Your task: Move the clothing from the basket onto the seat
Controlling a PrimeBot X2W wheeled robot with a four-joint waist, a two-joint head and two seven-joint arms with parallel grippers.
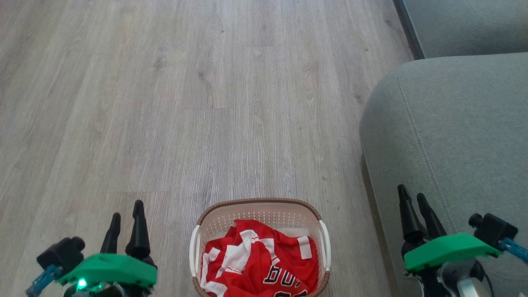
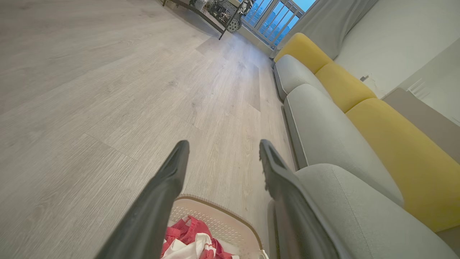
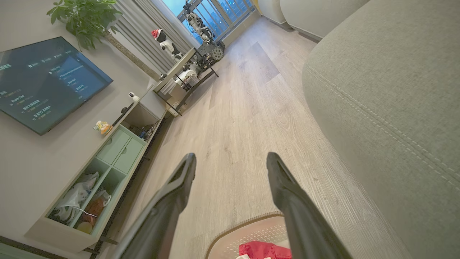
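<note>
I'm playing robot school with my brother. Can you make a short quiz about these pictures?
1. True or false: the red clothing lies inside the basket.
2. On which side of the basket does the robot see the seat? A left, B right, C underneath.
3. Fill in: the left end effector and the right end effector are both ____ and hold nothing.
Key: 1 true; 2 B; 3 open.
</note>
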